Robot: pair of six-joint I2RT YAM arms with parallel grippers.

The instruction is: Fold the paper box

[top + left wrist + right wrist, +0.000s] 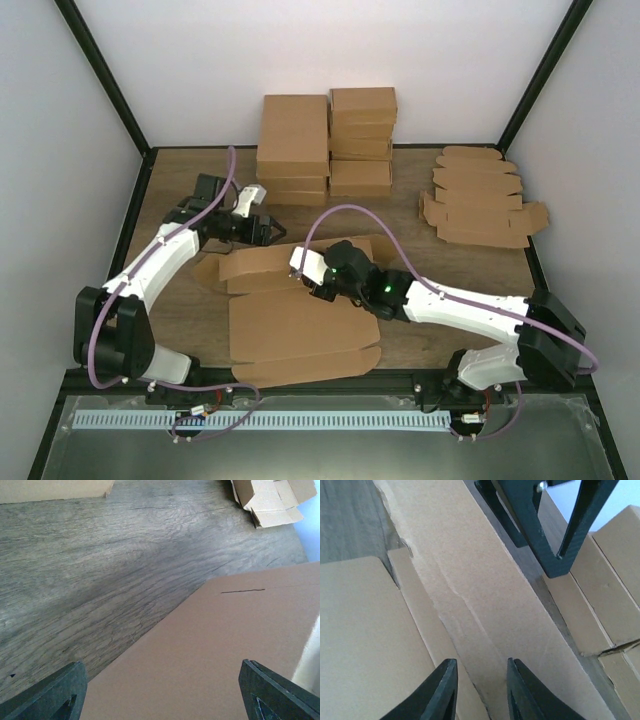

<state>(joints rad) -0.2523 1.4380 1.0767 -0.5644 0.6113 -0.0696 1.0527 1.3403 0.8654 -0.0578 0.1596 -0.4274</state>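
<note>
Wood table [190, 175]. Paper box [300, 325] mid-frame, part-folded. L gripper [162, 665] wide open, empty; R gripper [481, 662] barely apart, empty. Straddle crease [465, 610] squarely before pinching.

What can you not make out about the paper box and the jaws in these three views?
Top external: the middle of the paper box, hidden under the right arm.
Left wrist: most of the box, cut off by the picture's edges.
Right wrist: how high the right jaws hover over the crease.
</note>
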